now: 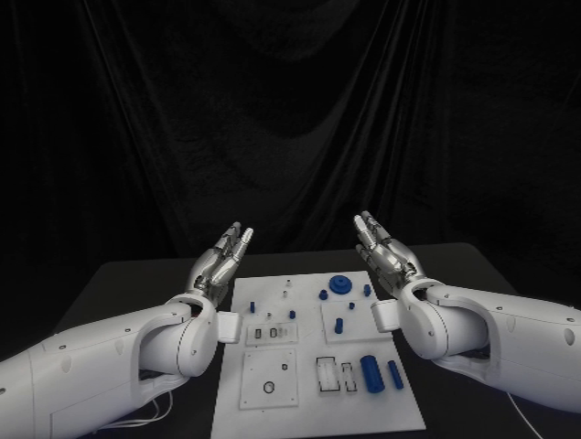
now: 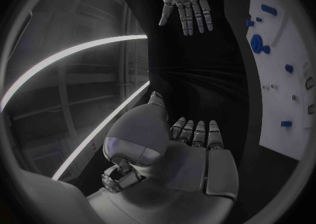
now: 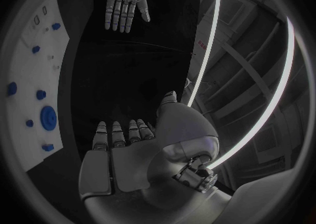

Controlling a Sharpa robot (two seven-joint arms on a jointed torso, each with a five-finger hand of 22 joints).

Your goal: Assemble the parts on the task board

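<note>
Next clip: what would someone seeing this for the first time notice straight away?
The two silver hands: the left hand and right hand are raised with palms facing each other and fingers straight, holding nothing, above the far end of the white task board. On the board lie small blue parts, the biggest a round blue disc near its far end and a blue cylinder nearer the robot.

Matt white task board (image 1: pixel 310 416) (glossy blue parts (image 1: pixel 372 374)), cloth backdrop (image 1: pixel 290 110)
</note>
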